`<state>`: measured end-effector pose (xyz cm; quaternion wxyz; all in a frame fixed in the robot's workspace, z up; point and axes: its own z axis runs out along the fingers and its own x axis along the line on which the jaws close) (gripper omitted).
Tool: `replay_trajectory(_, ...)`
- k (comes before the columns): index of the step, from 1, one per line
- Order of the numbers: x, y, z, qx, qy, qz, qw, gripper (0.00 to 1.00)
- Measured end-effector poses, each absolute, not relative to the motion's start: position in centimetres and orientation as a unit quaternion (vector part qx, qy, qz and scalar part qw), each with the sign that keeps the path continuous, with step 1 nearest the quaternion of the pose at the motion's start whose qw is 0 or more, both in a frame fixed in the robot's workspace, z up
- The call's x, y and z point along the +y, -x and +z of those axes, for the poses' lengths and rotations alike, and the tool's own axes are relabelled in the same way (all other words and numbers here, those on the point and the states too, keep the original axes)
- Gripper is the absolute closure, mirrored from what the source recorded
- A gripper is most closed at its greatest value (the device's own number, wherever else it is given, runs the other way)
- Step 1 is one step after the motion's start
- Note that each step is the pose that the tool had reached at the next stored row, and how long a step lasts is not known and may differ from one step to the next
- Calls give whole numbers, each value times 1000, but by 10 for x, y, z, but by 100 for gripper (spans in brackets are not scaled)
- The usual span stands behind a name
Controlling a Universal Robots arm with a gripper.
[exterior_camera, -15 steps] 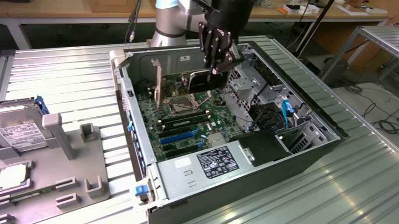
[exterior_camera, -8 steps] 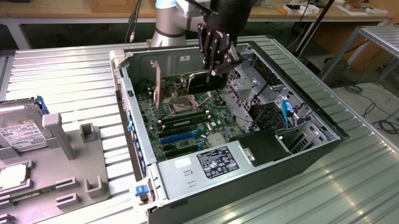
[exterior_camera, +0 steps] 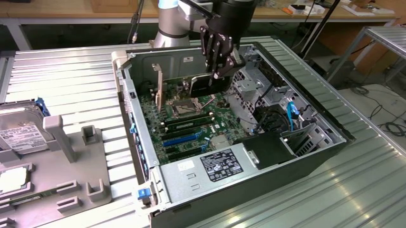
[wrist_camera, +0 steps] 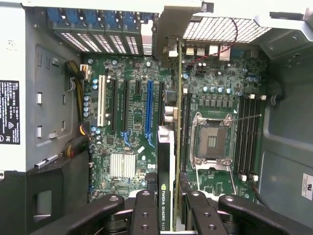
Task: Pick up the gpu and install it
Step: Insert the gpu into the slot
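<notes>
Metal table holds one open case; one pincer grips one gpu

Case open on top, free way down to the CPU socket. Just beside the socket, the tool with the gpu takes the room. Drive cage and cables crowd the exterior view's right of the socket. Power supply well apart.

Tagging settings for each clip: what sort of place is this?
Probably a robotics lab or workshop: an opened computer case on a ribbed metal table, a hard drive in a grey fixture, and wooden workbenches behind.
</notes>
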<state>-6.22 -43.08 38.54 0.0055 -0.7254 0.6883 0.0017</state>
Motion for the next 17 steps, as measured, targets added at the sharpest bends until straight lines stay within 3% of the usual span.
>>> replay_trajectory(17, -431, 63, 382, 690, 724, 1, 5, 73)
